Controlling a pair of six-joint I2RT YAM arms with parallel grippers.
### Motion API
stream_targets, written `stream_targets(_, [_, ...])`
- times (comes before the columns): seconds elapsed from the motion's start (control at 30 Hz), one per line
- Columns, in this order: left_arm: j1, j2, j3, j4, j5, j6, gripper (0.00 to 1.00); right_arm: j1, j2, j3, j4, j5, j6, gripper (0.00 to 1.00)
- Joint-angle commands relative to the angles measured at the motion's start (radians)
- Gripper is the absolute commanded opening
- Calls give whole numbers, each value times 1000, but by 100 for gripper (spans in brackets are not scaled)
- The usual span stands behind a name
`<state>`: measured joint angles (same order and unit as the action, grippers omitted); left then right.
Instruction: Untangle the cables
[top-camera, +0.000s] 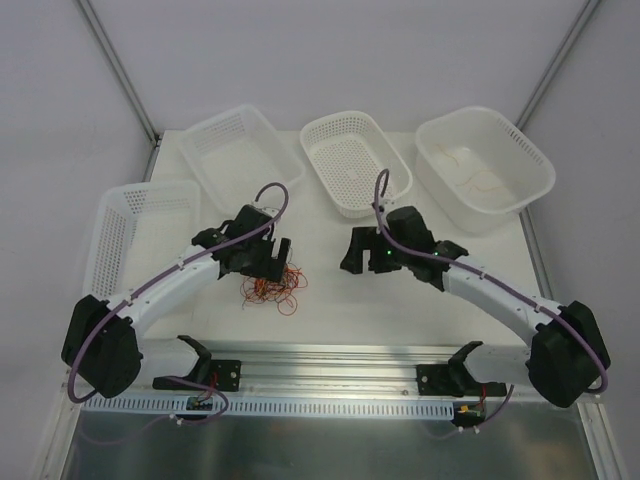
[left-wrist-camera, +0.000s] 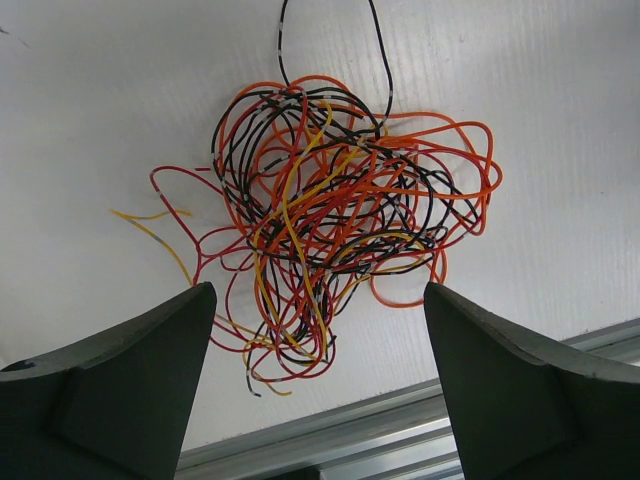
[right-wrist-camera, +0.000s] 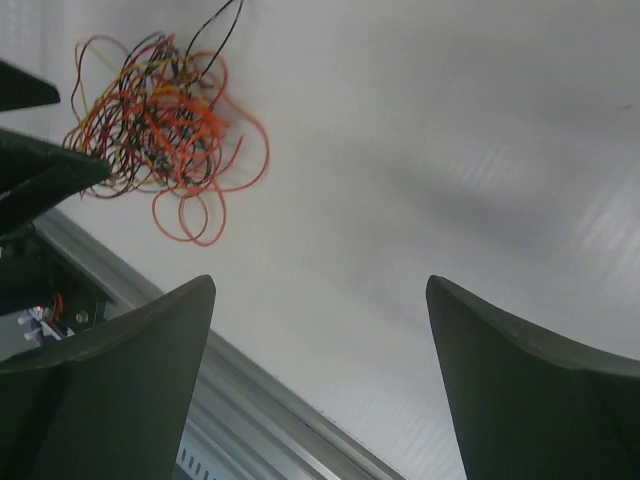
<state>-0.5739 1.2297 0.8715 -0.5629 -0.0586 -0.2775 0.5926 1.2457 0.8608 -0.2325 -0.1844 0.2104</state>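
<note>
The cables (top-camera: 272, 290) lie in one tangled heap of thin red, orange, yellow and black wires on the white table, left of centre. My left gripper (top-camera: 272, 262) hovers right over the heap's far side. In the left wrist view the cables (left-wrist-camera: 330, 210) fill the middle, and the left gripper (left-wrist-camera: 318, 290) is open with only the tangle's lower loops showing between its fingers. My right gripper (top-camera: 357, 255) hangs to the right of the heap, apart from it. In the right wrist view the right gripper (right-wrist-camera: 320, 285) is open and empty, with the cables (right-wrist-camera: 150, 120) at the upper left.
Several white mesh baskets stand around: one at the left (top-camera: 120, 235), one at the back left (top-camera: 212, 135), one in the middle (top-camera: 320, 135), and one at the right (top-camera: 535, 165) with a few thin wires in it. A metal rail (top-camera: 330, 360) runs along the near edge.
</note>
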Motion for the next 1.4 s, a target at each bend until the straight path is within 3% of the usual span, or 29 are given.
stream_targets(0.0, [8,39,15,-2,49,-15,85,136,-26,-72,315,31,130,91])
stream_targets(0.2, [9,102,21,-2,83,-34,79,329,79,-173,582,92,207,78])
stream_targets(0.33, [9,146,29,0,101,-37,73,449,194,-152,645,132,172,77])
stream_targets(0.5, [8,172,34,-2,106,-38,47,549,305,-117,722,168,139,70])
stream_targets(0.7, [8,178,35,-2,118,-40,15,561,365,-79,714,210,113,63])
stream_targets(0.8, [9,180,35,-2,126,-42,7,559,385,-68,713,212,110,61])
stream_targets(1.17, [19,189,40,-2,148,-45,0,559,463,-23,722,200,107,43])
stream_targets(1.27, [26,186,40,-2,148,-46,0,559,462,-23,711,203,98,28])
stream_targets(1.3, [29,186,41,-2,149,-46,0,559,457,-25,704,206,96,18])
stream_targets(1.37, [39,183,40,-2,146,-48,0,561,439,-31,684,218,87,11])
